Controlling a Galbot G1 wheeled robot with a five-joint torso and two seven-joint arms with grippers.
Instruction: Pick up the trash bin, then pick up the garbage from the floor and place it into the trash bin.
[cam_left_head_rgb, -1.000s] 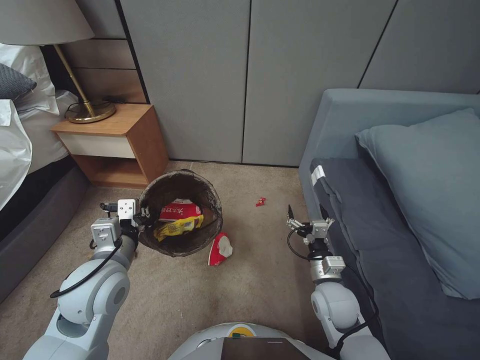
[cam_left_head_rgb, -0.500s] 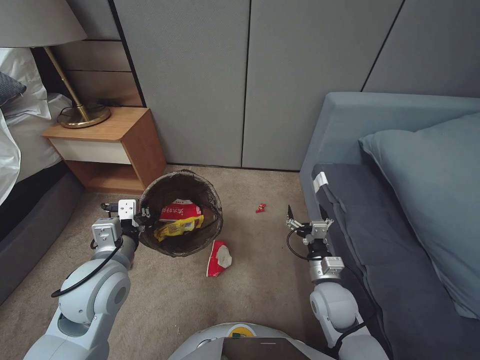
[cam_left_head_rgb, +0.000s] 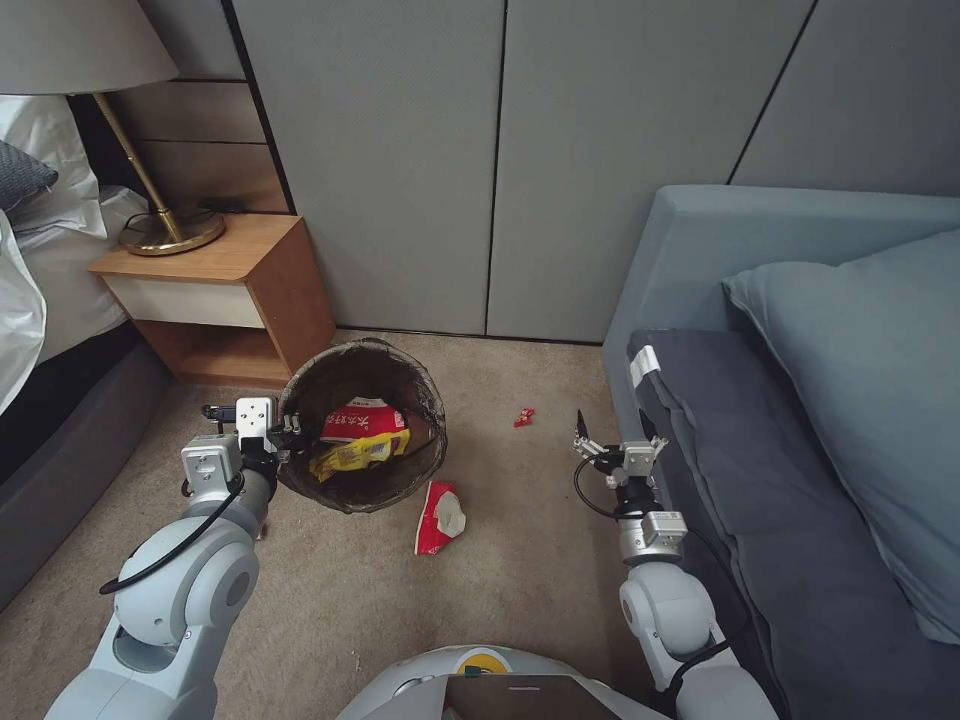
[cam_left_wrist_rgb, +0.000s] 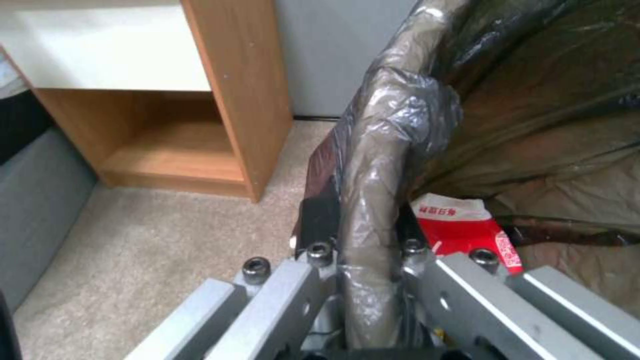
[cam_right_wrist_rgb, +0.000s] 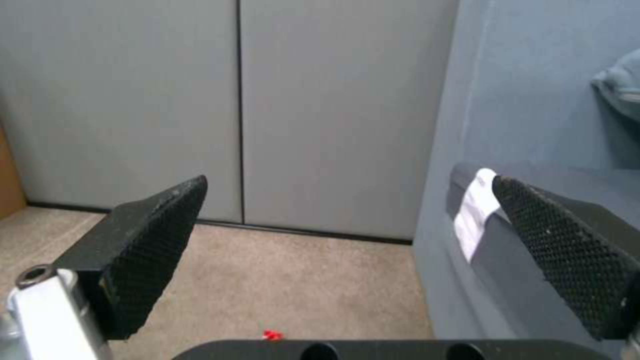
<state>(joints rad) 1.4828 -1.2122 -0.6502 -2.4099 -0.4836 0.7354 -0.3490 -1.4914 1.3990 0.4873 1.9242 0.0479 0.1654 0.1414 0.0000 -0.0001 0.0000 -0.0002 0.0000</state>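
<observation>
Left gripper astride trash bin rim

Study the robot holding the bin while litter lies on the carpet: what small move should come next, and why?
Probably lower the open right gripper toward the small red scrap just ahead of it on the carpet. The left gripper is shut on the trash bin rim, so it looks occupied. The red-and-white wrapper lies beside the bin, farther from the free arm.
</observation>
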